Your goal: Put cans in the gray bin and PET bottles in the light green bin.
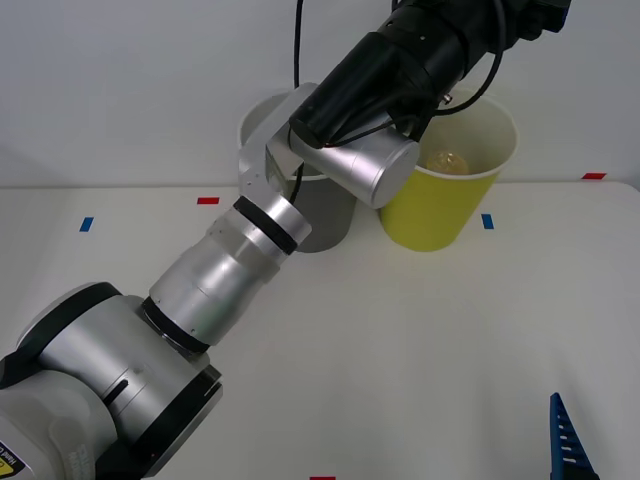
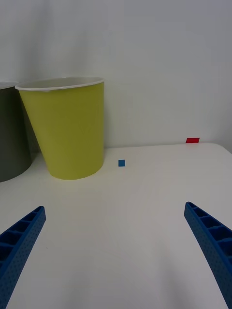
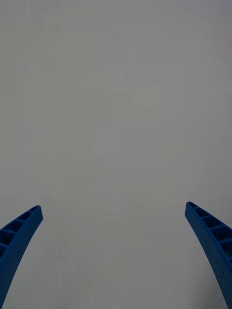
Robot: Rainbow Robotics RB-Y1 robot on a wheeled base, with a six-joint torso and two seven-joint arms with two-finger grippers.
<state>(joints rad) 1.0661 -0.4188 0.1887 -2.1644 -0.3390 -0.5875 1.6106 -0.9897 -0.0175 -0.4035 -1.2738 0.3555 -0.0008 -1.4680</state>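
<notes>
**Left arm raised over the two bins, both hands spread and empty**

A yellowish bottle (image 1: 449,160) is seen lying at the bottom of the green bin (image 1: 440,215), pale against the bin's inside; its cap and label cannot be made out. The green bin stands upright at the far side of the white bench (image 1: 420,340), near the wall. The gray bin (image 1: 325,215) stands upright just beside it, on the robot's left; whether the two bins touch cannot be told. Much of the gray bin is covered by the left arm (image 1: 230,265), which is stretched forward and upward from the near left corner across the gray bin's mouth, its black wrist section lying above the green bin's rim.

In the left wrist view, the left hand (image 3: 116,251) is shown with its blue ribbed fingers (image 3: 19,241) spread wide apart, nothing between them, against a plain pale surface.

The right hand (image 2: 116,251) is held low over the bench on the near right, well apart from the bins. Its blue fingers (image 2: 212,246) are likewise spread wide with nothing held, and one fingertip (image 1: 565,440) is seen in the front view.

Small tape marks are stuck to the bench: a blue one (image 2: 122,163) near the green bin's base, and a red one (image 2: 192,140) by the far edge.
</notes>
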